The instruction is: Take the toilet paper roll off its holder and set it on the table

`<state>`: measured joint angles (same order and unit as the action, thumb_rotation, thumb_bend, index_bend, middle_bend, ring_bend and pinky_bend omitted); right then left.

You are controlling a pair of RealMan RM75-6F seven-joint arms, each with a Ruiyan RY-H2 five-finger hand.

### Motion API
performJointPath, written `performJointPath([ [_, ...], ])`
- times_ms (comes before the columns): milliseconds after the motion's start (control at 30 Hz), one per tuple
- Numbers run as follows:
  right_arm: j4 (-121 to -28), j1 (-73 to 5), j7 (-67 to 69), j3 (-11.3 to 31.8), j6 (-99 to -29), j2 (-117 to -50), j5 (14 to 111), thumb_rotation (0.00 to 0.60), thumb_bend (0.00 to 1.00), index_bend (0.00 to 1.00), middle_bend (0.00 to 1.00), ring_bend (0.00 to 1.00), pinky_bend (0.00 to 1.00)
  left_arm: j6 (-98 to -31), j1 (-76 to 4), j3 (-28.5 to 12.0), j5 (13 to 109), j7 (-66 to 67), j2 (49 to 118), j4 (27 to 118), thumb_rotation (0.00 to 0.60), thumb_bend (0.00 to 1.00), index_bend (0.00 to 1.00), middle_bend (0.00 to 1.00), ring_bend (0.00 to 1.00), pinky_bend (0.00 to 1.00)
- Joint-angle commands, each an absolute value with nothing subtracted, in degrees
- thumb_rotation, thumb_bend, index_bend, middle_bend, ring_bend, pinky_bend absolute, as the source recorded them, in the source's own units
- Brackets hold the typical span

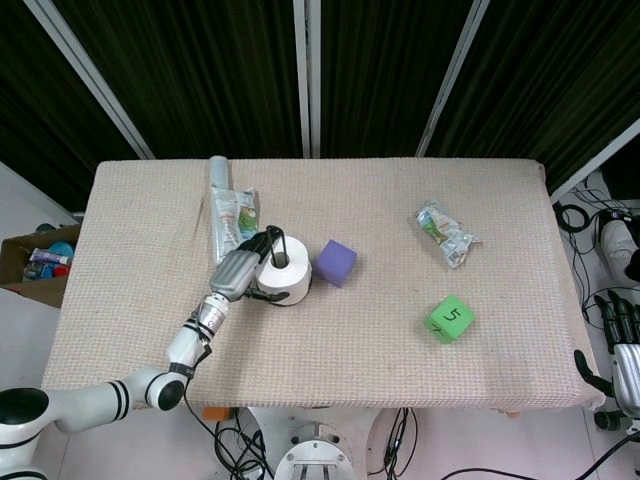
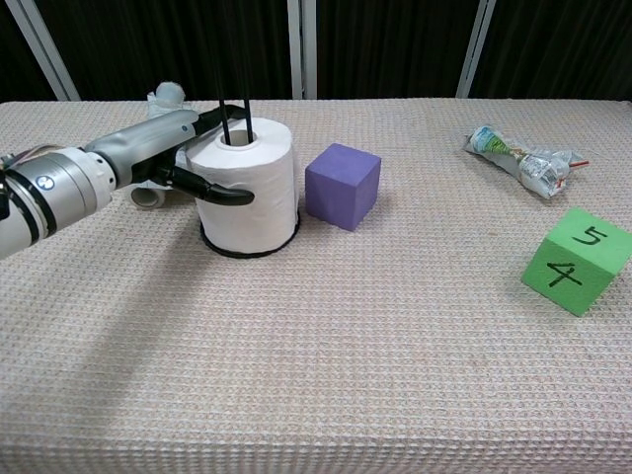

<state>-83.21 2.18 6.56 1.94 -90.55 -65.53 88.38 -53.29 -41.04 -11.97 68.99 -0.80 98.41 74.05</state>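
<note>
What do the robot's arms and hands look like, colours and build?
The left arm is glossy white in rounded segments with black bands at the joints, narrowing to a silver-grey metallic wrist. The left hand has a grey back and slim black fingers. The right hand at the table's edge looks dark-fingered on a grey palm.

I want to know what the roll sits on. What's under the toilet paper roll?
A black ring base shows around the bottom of the toilet paper roll; black rods rise through its core. The base beneath it is covered.
</note>
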Motion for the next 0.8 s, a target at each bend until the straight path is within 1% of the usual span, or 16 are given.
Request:
performJointPath([
  [33,-83.09,2.16,6.72,1.98,-90.52,-65.56,88.34,0.600,0.30,0.00,0.00,0.00,0.00,-53.80,-40.78,-12.52,69.17,-3.13,98.98,73.94,0.499,0.09,0.00,0.03,0.00,0.16],
  [67,-83.06,2.16,6.73,1.99,-90.51,-65.57,88.34,0.600,0.30,0.00,0.00,0.00,0.00,-53.87,-40.67,-12.72,69.19,-4.14,99.11,73.94,0.559,0.09,0.00,0.06,0.00,0.16],
  [100,-83.05,2.16,6.74,1.99,-90.49,-65.57,88.32,0.600,0.30,0.00,0.00,0.00,0.00,-53.89,-40.55,-12.93,69.14,-5.17,99.22,73.94,0.592,0.09,0.00,0.08,0.00,0.16],
  [133,-83.03,2.15,6.72,1.97,-90.42,-65.57,88.29,0.600,0.30,0.00,0.00,0.00,0.00,-54.08,-40.37,-13.34,69.02,-6.57,99.44,73.96,0.599,0.09,0.00,0.09,0.00,0.16],
  [233,-82.98,2.12,6.63,1.92,-90.12,-65.58,88.13,0.600,0.30,0.00,0.00,0.00,0.00,-54.95,-39.79,-14.22,69.27,-10.45,99.98,74.04,0.600,0.10,0.01,0.18,0.05,0.16],
  [267,-82.98,2.10,6.58,1.90,-90.04,-65.59,88.10,0.600,0.30,0.00,0.00,0.00,0.00,-55.31,-39.59,-14.50,69.39,-11.67,100.18,74.01,0.600,0.11,0.02,0.21,0.09,0.17],
  [400,-83.07,2.01,6.34,1.86,-89.78,-65.63,88.08,0.600,0.30,0.00,0.00,0.00,0.00,-57.16,-38.90,-15.55,70.17,-15.94,101.03,73.52,0.600,0.15,0.13,0.33,0.23,0.23],
  [500,-83.16,1.99,6.18,1.87,-89.77,-65.62,88.08,0.600,0.30,0.00,0.00,0.00,0.00,-58.55,-38.50,-16.17,70.97,-18.15,101.08,73.85,0.600,0.17,0.19,0.40,0.29,0.25],
  [667,-83.18,2.06,6.12,2.00,-89.84,-65.50,87.84,0.600,0.30,0.00,0.00,0.00,0.00,-60.89,-38.01,-17.40,72.80,-20.50,99.04,77.21,0.600,0.18,0.19,0.42,0.30,0.25],
  [800,-83.45,2.07,6.20,2.09,-89.92,-65.30,87.79,0.600,0.30,0.00,0.00,0.00,0.00,-62.98,-37.78,-20.10,72.94,-20.04,95.28,83.26,0.600,0.18,0.19,0.42,0.30,0.25],
])
